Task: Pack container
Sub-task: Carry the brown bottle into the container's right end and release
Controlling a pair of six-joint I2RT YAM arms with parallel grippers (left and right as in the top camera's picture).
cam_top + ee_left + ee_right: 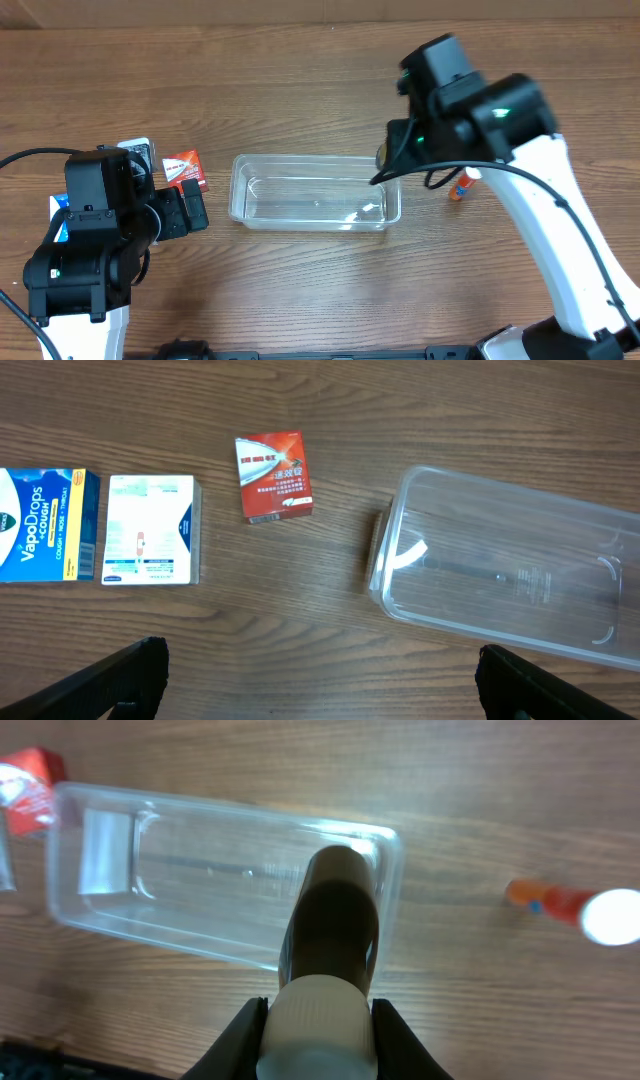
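The clear plastic container (pixel 300 158) lies empty in the middle of the table. It also shows in the left wrist view (pixel 385 560) and the right wrist view (pixel 200 805). My right gripper (pixel 318 1030) is shut on the white cap of a brown bottle (pixel 335 920) and holds it above the container's right end. In the overhead view the right gripper (pixel 392 150) is at that end, mostly hidden by the arm. My left gripper (pixel 320 690) is open and empty, above bare table left of the container; it shows in the overhead view (pixel 190 212).
A red box (pixel 273 477), a white box (pixel 150 530) and a blue VapoDrops box (pixel 45 525) lie left of the container. An orange bottle with a white cap (pixel 570 905) lies to the container's right, also in the overhead view (pixel 460 187).
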